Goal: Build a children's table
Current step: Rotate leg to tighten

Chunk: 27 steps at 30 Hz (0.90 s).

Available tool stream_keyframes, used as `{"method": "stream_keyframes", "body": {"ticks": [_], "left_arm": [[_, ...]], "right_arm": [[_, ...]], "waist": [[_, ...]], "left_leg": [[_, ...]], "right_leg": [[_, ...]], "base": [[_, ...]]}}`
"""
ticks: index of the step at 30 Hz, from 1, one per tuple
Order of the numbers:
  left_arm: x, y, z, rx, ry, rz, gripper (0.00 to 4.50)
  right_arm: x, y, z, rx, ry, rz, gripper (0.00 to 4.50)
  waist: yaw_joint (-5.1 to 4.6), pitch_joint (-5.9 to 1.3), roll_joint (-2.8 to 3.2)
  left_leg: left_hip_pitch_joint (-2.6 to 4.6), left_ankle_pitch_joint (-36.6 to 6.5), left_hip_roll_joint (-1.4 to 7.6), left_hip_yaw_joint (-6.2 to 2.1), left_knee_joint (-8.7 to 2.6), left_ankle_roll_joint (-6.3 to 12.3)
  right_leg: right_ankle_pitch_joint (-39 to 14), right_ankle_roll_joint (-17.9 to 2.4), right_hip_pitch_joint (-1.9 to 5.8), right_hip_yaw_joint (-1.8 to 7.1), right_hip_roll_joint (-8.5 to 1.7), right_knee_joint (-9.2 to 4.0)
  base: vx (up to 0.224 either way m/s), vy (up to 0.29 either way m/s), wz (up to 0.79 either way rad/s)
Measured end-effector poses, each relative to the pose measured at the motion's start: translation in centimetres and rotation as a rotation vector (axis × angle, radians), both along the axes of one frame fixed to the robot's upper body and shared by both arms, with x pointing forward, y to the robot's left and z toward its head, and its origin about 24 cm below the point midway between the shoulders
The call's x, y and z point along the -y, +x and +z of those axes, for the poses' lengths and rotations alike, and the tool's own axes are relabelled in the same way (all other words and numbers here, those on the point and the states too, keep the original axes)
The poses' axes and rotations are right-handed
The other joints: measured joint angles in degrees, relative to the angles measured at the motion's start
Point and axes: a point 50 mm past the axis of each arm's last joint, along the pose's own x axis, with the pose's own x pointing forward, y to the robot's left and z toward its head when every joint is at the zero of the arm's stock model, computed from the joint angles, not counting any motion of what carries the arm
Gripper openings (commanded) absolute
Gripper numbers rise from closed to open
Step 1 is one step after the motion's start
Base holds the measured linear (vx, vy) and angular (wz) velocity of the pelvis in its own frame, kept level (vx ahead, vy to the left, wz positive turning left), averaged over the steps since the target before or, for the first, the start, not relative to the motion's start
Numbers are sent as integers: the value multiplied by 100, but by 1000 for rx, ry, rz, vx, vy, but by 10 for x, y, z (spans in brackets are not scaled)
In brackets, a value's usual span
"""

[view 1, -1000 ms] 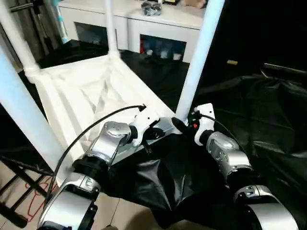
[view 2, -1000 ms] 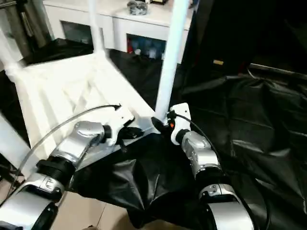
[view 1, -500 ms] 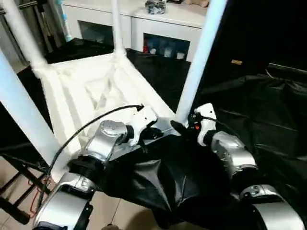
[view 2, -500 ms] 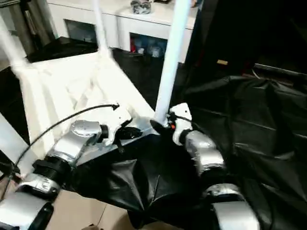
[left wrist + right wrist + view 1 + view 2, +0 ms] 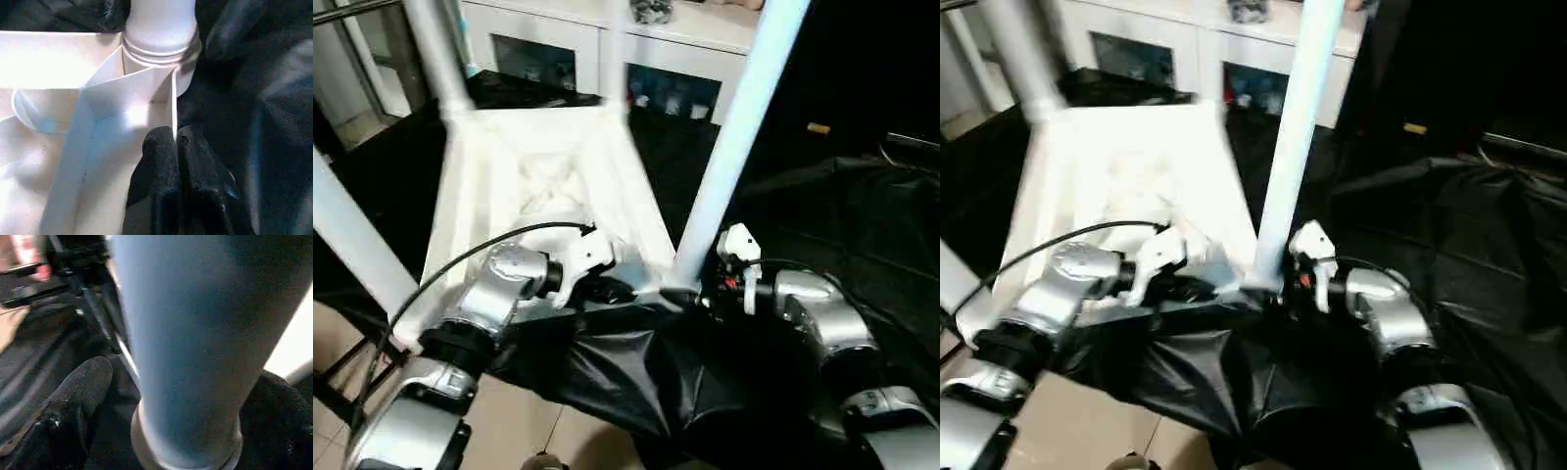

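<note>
White ribbed plastic tabletop (image 5: 543, 181) lies underside-up, four white tapered tube legs standing in its corner sockets. Left gripper (image 5: 175, 147) pinches a tabletop rim wall, fingers closed on it. Right gripper (image 5: 186, 431) spread around the near leg (image 5: 729, 147) at its base, contact unclear. Likely remaining: seat this leg, flip table.
</note>
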Motion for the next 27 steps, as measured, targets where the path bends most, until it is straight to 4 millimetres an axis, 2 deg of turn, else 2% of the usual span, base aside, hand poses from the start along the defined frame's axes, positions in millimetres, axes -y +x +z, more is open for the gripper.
{"method": "stream_keyframes", "body": {"ticks": [4,5,7,15,22,25,27], "left_arm": [[-2,-2,1,-7,5,-40,0],[-3,-2,1,-6,5,-40,0],[-3,-2,1,-6,6,-42,0],[-3,-4,0,-14,-2,-49,0],[0,-4,-1,-19,-12,-45,0],[3,-1,-3,0,-18,22,0],[8,5,-6,26,-23,125,0]], "right_arm": [[1,-6,-3,-36,-6,49,414],[2,-6,-3,-37,-8,50,387],[3,-6,-2,-42,-10,52,387],[3,-6,-1,-61,-8,44,313],[-2,-9,-5,-72,21,1,271],[-6,-4,-9,-51,35,-100,255],[-12,7,-13,-32,46,-273,243]], "waist": [[14,3,-5],[11,3,-6],[8,3,-8],[20,2,-16],[27,-1,-21],[3,-5,-27],[-57,-7,-30]], "left_leg": [[-2,0,2,2,3,0],[-2,0,2,1,2,0],[-3,0,3,1,2,0],[-5,0,3,1,2,0],[-3,1,3,1,5,0],[7,2,3,1,13,-1],[42,3,1,1,15,-2]], "right_leg": [[0,0,1,2,0,2],[0,0,1,2,0,2],[-1,1,0,0,0,3],[-2,2,0,-1,0,3],[-2,2,1,0,-1,5],[0,2,8,2,-1,14],[-5,13,30,8,-1,16]], "base": [[0,0,0],[0,0,0],[0,0,0],[0,0,0],[0,0,0],[0,0,0],[0,0,0]]}}
